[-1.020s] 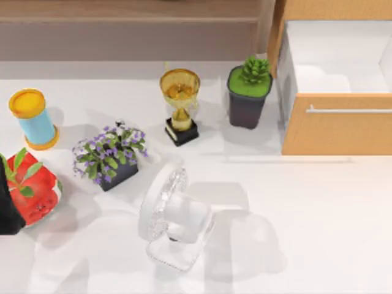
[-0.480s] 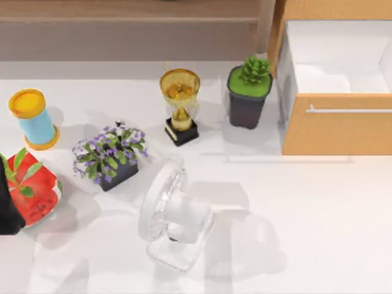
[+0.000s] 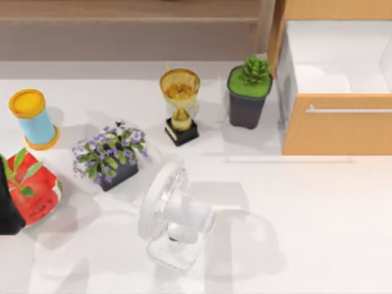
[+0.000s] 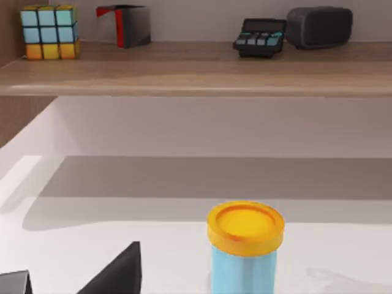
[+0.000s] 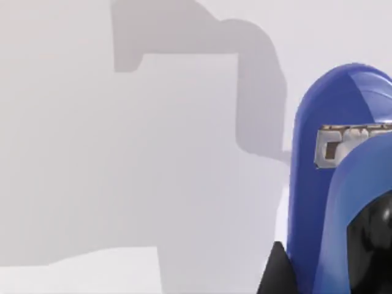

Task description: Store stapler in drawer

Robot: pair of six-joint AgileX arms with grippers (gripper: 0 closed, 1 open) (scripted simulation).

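The glossy blue stapler (image 5: 334, 184), close under my right wrist camera, looks rigid, smooth and slip-prone, best pinched across its sides mid-body; finger state cannot be told; drawer (image 3: 337, 131) stands open far right.

Before you, a white tabletop (image 3: 318, 233) runs back to a pale wall (image 4: 202, 125) under soft, even light. A long brown wooden shelf (image 3: 128, 11) spans the tabletop's far edge (its underside in shadow), casting a grey band below.
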